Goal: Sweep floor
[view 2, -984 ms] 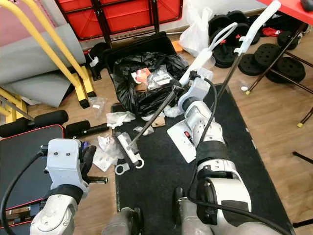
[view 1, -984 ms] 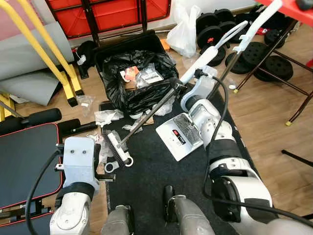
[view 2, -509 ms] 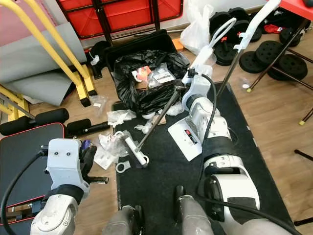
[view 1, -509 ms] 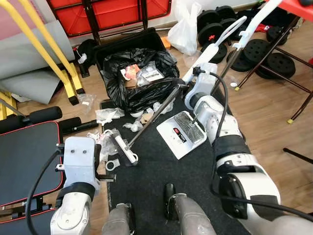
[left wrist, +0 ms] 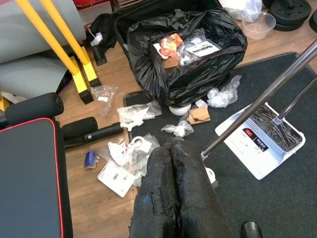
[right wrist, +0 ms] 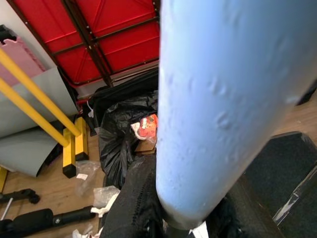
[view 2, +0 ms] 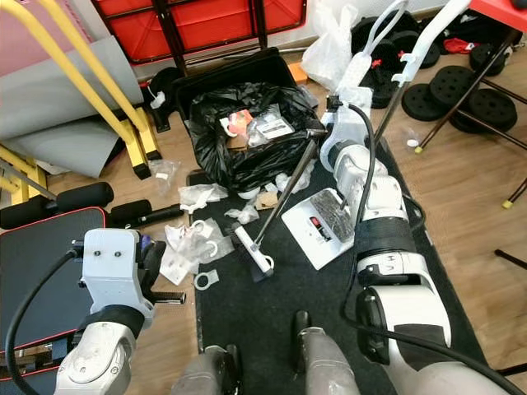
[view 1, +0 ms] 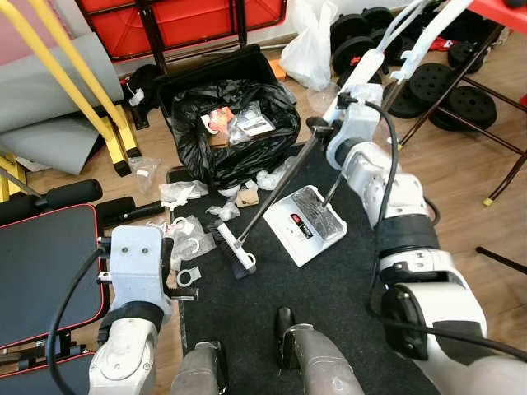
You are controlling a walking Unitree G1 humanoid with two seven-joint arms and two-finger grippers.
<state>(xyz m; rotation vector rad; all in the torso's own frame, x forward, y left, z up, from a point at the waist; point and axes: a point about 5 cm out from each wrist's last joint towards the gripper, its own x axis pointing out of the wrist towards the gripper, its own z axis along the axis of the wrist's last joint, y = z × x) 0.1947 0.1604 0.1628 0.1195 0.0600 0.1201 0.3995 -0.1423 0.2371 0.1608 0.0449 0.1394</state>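
Right wrist view mostly blocked by pale blue-white broom handle (right wrist: 218,89) running close past the lens; black fingers (right wrist: 141,208) seen wrapped against it, clamped on. Upper end of handle cut off at frame top in head views. Dumbbell plates and red frame partly cropped at edges.

Right gripper (view 1: 350,132) raised beside black bin bag (view 1: 235,136), holding one broom (view 1: 280,193) high on its shaft. Shaft slants down and toward robot's left; brush head (view 1: 233,253) resting on dark mat (view 1: 329,296), well apart from the jaws, just beside the wrappers.

One white dustpan (view 1: 306,224) flat on mat, close to brush head, its own thin handle rising toward right arm.

Left gripper (left wrist: 173,193) high over floor near black bench (view 1: 41,263), fingers pressed together, nothing held.

Loose wrappers (view 1: 191,239): roughly six or seven clumps between bag and brush; exact count unclear.
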